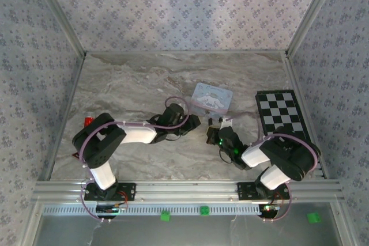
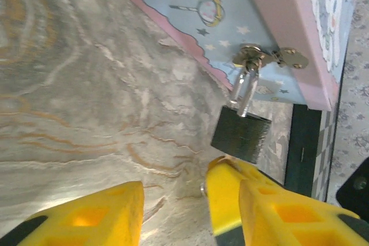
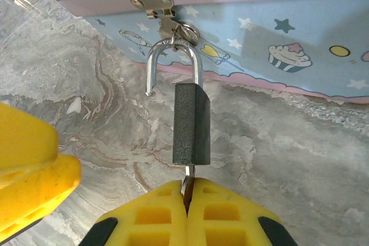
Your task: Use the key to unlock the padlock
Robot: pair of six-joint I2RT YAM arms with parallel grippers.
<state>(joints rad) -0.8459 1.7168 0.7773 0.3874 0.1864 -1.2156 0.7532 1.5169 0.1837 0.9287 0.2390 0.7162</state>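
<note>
**Two sets of fingers at one small padlock**

The right fingers (image 3: 176, 200) are pressed flat together on the silvery blade of the key (image 3: 187, 178), which stands in the underside of the padlock (image 3: 192, 125). The left fingers (image 2: 230, 200) stand apart with nothing between them. They lie off to the left of the padlock, clear of it. All the fingers are blocky yellow plastic with square hollows in their faces.

The padlock hangs at the front of the tin (image 3: 277, 33), near the middle of the desk (image 3: 300, 154) and between the two arms. Its body is a narrow dark block with a fine grainy finish. Its shackle (image 3: 173, 50) is a bright, smooth metal loop threaded through the ring of the tin's hasp (image 3: 154, 1). One leg sits in the body; the other ends in the air beside it, out of its hole.

The tin is a flat rectangular box, pale blue with stars, a cupcake and a scalloped pink border, under a pink-edged lid. The lid is down, so what is inside is hidden. The hasp is a small brass-coloured plate riveted to the lid's edge.

The desk is smooth and marbled in grey and tan veins. A black-and-white checkered board (image 1: 283, 113) lies to the right of the tin.
</note>
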